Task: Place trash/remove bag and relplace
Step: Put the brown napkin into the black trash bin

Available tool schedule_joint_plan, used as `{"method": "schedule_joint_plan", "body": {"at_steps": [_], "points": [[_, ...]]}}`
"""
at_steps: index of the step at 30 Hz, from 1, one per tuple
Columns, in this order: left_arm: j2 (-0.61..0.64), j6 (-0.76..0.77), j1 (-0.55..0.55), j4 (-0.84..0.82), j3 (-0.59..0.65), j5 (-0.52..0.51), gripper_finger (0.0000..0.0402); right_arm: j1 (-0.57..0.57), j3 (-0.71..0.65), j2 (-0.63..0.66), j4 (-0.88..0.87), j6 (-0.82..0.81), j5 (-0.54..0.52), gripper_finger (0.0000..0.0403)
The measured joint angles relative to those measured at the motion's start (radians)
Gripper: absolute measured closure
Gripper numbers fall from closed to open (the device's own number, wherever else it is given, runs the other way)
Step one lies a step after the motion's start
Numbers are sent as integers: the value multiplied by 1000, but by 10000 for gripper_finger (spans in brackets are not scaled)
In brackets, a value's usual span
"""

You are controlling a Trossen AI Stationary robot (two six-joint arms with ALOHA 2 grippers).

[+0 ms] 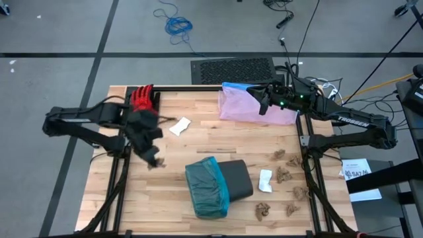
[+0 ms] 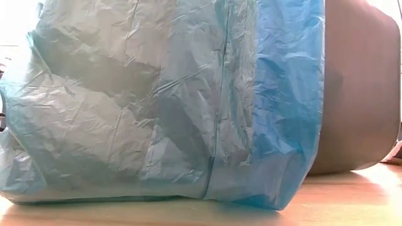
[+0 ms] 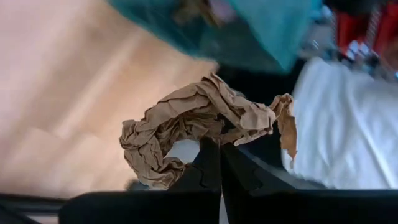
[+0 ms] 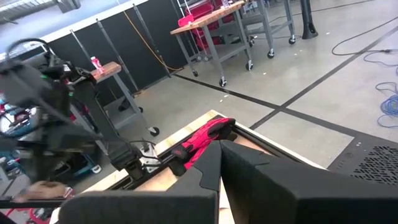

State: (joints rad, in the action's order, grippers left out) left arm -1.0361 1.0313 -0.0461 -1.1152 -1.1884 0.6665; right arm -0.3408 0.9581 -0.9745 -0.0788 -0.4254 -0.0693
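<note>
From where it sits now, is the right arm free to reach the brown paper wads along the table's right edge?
Probably yes. The right gripper is shut and empty at the pink bag; bare table lies between it and the paper wads.

Your left arm comes in from the left edge of the table, elbow bent, forearm angled toward the middle, with the left pincer (image 1: 153,160) hanging over the left-centre of the table. From its wrist view the two dark fingers (image 3: 211,168) are pressed tight together, pinching a scrap of crumpled brown paper (image 3: 199,121) right at the tips. Your right arm reaches from the right side across the far edge, stretched out long and nearly flat, and the right pincer (image 1: 263,106) sits over the far middle of the table. Its fingers (image 4: 217,165) are closed flat against each other with nothing between them
</note>
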Motion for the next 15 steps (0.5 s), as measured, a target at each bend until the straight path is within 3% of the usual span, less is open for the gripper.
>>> {"method": "schedule_joint_plan", "body": {"at_steps": [6,11,15], "points": [[-19,109,-167,180,65,-8,401,0,0,0,0,3,0,403],[-63,166,-265,489,196,-109,401,0,0,0,0,2,25,403],[-79,246,-337,638,295,-207,401,0,0,2,0,0,28,403]]}}
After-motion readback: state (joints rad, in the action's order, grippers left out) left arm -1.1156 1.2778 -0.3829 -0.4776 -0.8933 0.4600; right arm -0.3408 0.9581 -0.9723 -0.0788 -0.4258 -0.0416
